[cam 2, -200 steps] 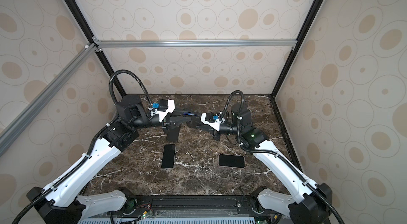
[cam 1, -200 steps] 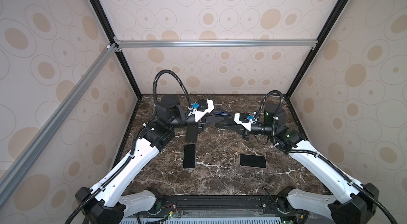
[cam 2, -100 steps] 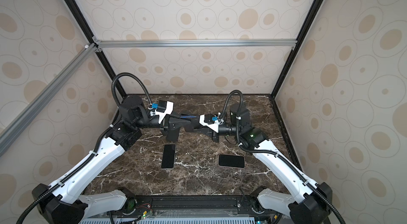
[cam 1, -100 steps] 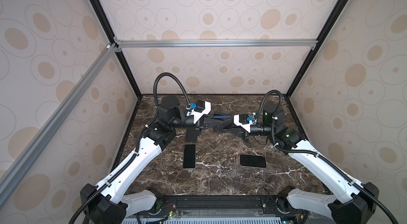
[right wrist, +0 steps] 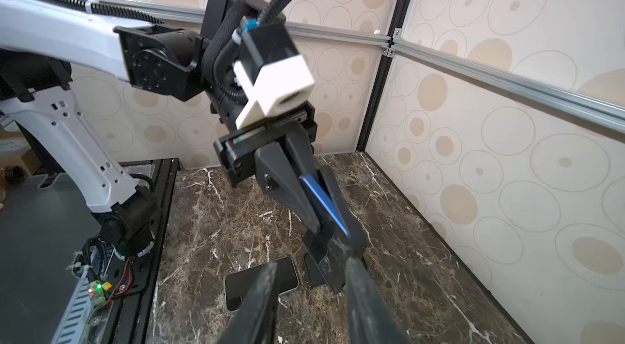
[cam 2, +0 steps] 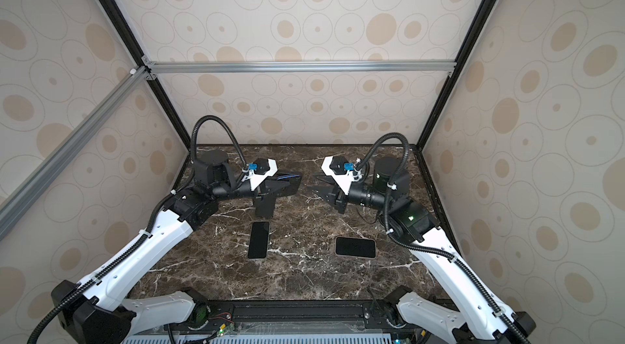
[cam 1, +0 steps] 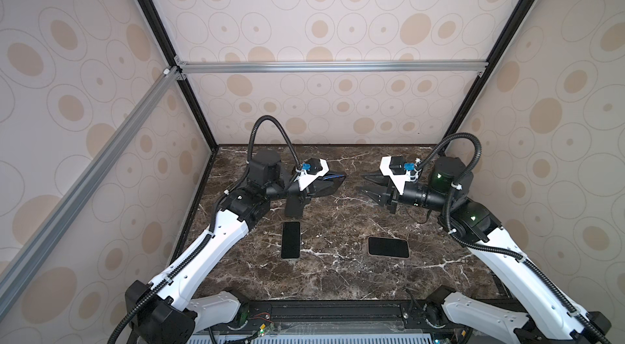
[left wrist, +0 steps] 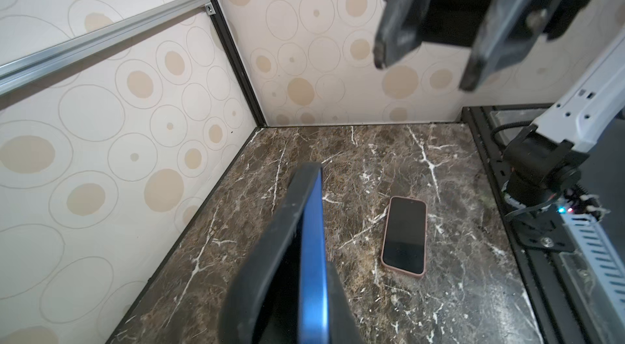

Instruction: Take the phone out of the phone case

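Nearest to me, on the dark brown marble-patterned desk [cam 1: 338,278], two handsets lie flat with their screens up, well apart from each other. A black-screened phone with a pale rim [cam 1: 290,240] lies lengthwise on my left side. A black-screened phone in a pink case [cam 1: 388,247] lies crosswise on my right side. Beyond them, both my arms are raised above the desk and face each other across the middle, with a clear gap between them. My left fingers [right wrist: 287,196] are pinched on the task's thing, the blue-edged phone [left wrist: 313,257]. It is held in the air over the far half of the desk, blue edge turned upward, its free end pointing toward my right arm. The black phone case [left wrist: 296,190] runs along that blue edge, though I cannot tell whether the phone sits fully inside it. My right fingers [right wrist: 262,301] are spread with nothing between them, near the phone's free end but apart from it. Farthest back stands the beige wall patterned with ovals [cam 1: 321,112], crossed by a silver aluminium rail [cam 1: 331,66].
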You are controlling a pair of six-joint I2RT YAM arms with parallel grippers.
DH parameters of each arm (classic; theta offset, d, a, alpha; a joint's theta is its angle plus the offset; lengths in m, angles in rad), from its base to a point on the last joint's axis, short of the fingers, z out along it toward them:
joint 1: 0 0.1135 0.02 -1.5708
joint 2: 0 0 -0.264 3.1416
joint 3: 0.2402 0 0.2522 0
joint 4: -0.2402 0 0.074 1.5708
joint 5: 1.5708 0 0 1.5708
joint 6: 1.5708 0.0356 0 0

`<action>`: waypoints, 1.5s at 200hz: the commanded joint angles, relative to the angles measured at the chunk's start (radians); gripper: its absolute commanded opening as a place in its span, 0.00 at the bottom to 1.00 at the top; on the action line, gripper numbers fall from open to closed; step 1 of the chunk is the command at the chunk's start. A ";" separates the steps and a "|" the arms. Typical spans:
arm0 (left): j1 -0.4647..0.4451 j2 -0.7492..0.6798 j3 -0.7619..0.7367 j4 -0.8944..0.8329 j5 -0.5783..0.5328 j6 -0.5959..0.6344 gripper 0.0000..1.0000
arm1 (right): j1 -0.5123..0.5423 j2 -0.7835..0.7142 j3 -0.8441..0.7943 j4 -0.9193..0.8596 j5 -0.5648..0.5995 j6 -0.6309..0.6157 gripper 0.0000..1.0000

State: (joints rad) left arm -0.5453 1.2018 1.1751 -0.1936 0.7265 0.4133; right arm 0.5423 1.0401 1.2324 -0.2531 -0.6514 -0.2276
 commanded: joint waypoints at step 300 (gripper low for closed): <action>-0.178 -0.088 -0.021 0.034 -0.167 0.236 0.00 | 0.090 0.425 0.413 -0.720 -0.061 -0.348 0.30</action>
State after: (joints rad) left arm -0.7200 1.1763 1.1248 -0.2798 0.5434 0.6212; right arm 0.6273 1.4254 1.6310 -0.8066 -0.6701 -0.4625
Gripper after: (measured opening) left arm 0.104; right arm 0.315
